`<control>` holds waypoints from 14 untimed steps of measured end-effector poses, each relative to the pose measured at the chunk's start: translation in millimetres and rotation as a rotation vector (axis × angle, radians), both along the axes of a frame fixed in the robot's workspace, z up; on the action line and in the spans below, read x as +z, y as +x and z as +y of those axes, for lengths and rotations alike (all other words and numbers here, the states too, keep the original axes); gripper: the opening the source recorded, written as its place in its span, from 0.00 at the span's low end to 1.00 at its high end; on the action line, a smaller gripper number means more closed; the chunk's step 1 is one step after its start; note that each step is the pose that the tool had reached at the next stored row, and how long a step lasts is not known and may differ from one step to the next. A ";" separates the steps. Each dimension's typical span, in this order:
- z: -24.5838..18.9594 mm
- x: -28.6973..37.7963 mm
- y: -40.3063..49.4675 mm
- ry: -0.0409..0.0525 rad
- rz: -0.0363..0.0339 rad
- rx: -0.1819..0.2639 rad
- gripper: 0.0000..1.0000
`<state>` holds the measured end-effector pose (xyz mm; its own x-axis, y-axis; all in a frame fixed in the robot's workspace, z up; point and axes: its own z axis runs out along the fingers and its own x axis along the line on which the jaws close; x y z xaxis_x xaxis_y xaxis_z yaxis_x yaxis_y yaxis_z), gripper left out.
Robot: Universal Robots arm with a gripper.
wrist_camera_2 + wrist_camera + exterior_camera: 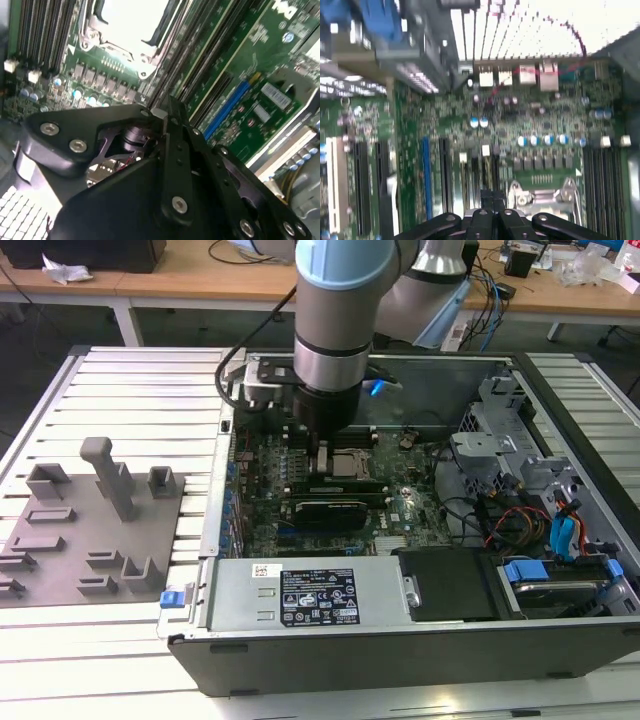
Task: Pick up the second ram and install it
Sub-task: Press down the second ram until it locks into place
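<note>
My gripper (pixel 322 462) reaches down into the open computer case and its black fingers are pressed together. The tips stand over the memory slots (pixel 200 65) right beside the CPU socket (pixel 352 462). A thin long stick (pixel 340 481), which looks like the second ram, lies along a slot just under the fingertips in the exterior view; I cannot tell whether the fingers touch it. In both wrist views the closed gripper (pixel 167 107) (pixel 492 207) hangs low over the green motherboard, with the CPU socket (pixel 125 30) (pixel 545 192) close by.
A wider black block module (pixel 325 512) sits beside the stick. The power supply (pixel 300 595) fills the case's near wall, and cables and drive cages (pixel 520 520) crowd the exterior view's right. A grey fixture plate (pixel 90 520) lies outside the case on the exterior view's left.
</note>
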<state>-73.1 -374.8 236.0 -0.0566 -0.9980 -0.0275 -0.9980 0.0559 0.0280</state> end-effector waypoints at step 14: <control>-0.1 -3.3 8.8 0.0066 0.0007 0.000 0.11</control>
<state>-64.4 -374.9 232.6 -0.0566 -0.9978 -0.0341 -0.9980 0.0556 0.0290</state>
